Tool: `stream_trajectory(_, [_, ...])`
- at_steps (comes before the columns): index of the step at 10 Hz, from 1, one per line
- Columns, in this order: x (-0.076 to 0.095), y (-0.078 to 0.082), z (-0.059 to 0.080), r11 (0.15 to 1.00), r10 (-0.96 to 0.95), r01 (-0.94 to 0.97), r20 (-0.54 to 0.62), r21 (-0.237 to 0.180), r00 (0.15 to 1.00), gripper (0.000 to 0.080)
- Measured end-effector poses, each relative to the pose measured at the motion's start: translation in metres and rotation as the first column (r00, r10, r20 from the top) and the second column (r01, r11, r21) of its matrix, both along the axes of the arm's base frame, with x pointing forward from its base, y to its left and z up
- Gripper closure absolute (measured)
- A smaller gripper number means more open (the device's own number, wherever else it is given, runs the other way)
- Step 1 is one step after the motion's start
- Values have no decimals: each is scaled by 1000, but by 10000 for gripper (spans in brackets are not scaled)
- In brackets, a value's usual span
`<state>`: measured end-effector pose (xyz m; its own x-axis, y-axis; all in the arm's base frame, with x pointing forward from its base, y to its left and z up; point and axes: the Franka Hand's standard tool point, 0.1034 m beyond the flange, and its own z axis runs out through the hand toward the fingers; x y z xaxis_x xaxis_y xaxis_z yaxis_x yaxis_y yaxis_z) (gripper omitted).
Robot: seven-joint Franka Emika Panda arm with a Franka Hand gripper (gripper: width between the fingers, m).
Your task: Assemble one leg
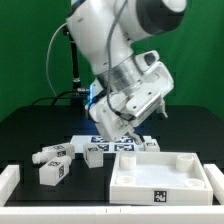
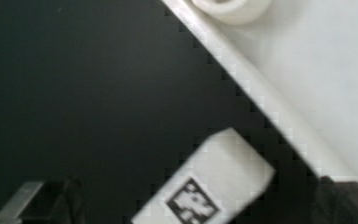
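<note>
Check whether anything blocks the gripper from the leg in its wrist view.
Nothing visible does: the leg lies uncovered just ahead of the open gripper, with the tray's rim close beside it.

The table [image 1: 30,130] and arm [image 1: 120,50] were viewed frontally, from slightly above, at moderate distance. The wrist view was aimed downward, closely, at the leg [image 2: 208,185]; the tray [image 1: 125,185] [image 2: 309,85] was shared by both.

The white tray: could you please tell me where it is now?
The tray lies on the black table at the front of the exterior view's right; a leg lies off toward that view's left.
</note>
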<state>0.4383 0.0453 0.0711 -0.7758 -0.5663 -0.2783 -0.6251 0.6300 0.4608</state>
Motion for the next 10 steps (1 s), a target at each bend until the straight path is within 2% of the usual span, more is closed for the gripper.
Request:
stream_trajectory(1, [8,1,11,995,90,-91,18,51,996,150])
stream_trajectory(2, [15,5,13,977,177,-178,17,119,984,150])
stream_trajectory(3, [21,10,8,972,194,-193,4,137,981,150])
stream_trajectory(7, [21,6,6,972,199,-200,25,127,980,150])
stream_trajectory(10, [20,-28,25,969,196,-214,138,126,971,150])
